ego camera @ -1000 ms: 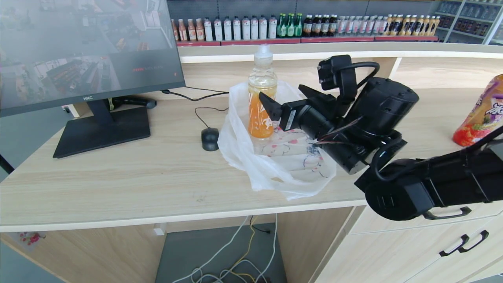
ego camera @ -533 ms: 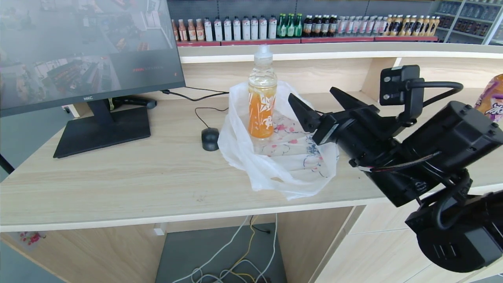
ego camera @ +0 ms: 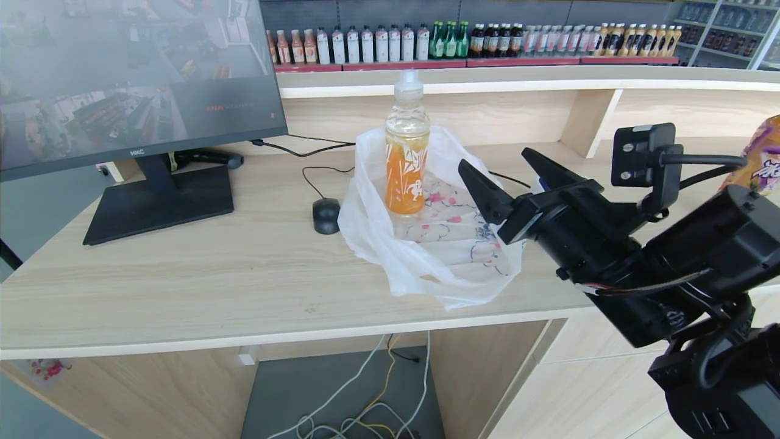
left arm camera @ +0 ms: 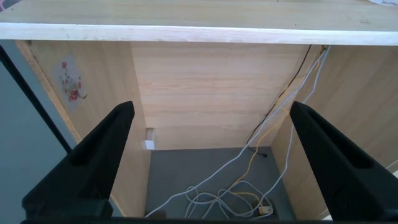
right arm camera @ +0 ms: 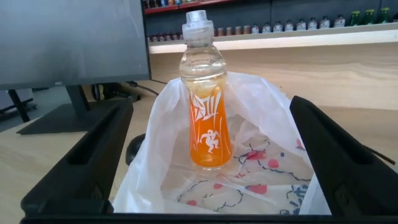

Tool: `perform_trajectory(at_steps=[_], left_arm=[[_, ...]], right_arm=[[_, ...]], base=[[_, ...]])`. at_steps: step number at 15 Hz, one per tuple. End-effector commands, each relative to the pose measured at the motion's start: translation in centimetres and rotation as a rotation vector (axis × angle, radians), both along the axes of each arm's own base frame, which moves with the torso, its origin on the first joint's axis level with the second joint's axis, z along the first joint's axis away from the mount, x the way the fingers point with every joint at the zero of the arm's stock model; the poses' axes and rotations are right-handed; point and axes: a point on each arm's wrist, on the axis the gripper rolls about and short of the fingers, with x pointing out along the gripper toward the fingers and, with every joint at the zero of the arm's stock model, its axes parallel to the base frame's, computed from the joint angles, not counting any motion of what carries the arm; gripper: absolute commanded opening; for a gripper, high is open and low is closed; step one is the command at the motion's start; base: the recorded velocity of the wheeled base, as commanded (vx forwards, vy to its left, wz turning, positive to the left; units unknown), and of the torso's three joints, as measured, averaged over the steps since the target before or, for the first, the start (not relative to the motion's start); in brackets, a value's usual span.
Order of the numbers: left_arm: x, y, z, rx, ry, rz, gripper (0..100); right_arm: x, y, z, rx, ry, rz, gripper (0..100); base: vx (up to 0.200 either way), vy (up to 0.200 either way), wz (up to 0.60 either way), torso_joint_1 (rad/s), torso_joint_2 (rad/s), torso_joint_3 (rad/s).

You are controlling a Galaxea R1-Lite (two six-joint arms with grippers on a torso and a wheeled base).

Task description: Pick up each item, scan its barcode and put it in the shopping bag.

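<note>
Head view first: the bottle (ego camera: pixel 406 146), orange drink with a clear neck and cap, stands upright inside the white shopping bag (ego camera: pixel 426 268), which lies crumpled and open on the table (ego camera: pixel 183 274). The right gripper (ego camera: pixel 501 163) hangs just beside the bag, on its right side, pointed toward the bottle. Its fingers (ego camera: pixel 481 186) are spread wide and hold nothing. A mouse (ego camera: pixel 326 215) sits on the table close to the bag's left side, and a big monitor (ego camera: pixel 122 79) stands further left. At the far right edge, a colourful bottle (ego camera: pixel 762 155) peeks out behind the arm. A shelf of drinks (ego camera: pixel 487 39) runs along the back, and cables (ego camera: pixel 365 402) trail to the floor under the table.

Over to the left wrist view: the left gripper (left arm camera: pixel 211 109) is down below the table edge (left arm camera: pixel 186 31), fingers (left arm camera: pixel 99 168) wide apart and empty. Past them are the wooden panel under the table, a small flower sticker (left arm camera: pixel 71 84) and the cables (left arm camera: pixel 249 186) on the floor.

Right wrist view now: the bottle (right arm camera: pixel 208 118) stands dead centre between the parted fingers (right arm camera: pixel 93 162), clear of both. It is upright in the shopping bag (right arm camera: pixel 273 118), with the bag's printed side lying flat in front of it. The monitor (right arm camera: pixel 74 37) fills the corner behind.
</note>
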Motion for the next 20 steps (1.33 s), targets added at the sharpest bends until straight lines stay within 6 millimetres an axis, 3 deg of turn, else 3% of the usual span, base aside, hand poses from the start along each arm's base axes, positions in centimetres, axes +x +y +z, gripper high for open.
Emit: perform_trajectory(at_steps=[1,12,20], left_arm=[[0.0,0.0,0.0,-0.002,0.0,0.0,100],[0.0,0.0,0.0,0.003,0.0,0.0,100],[0.0,0.0,0.0,-0.002,0.0,0.0,100]], right_arm=[[-0.37,-0.24,-0.46,-0.001,0.01,0.0,100],[-0.27,-0.39,-0.5,-0.001,0.012,-0.005,100],[0.16,-0.42,-1.03,-0.016,0.024,-0.018,100]], base=[[-0.2,0.0,0.0,-0.002,-0.01,0.002],[-0.018,0.0,0.0,0.002,0.0,0.0],[0.0,-0.2,0.0,0.006,0.0,0.002]])
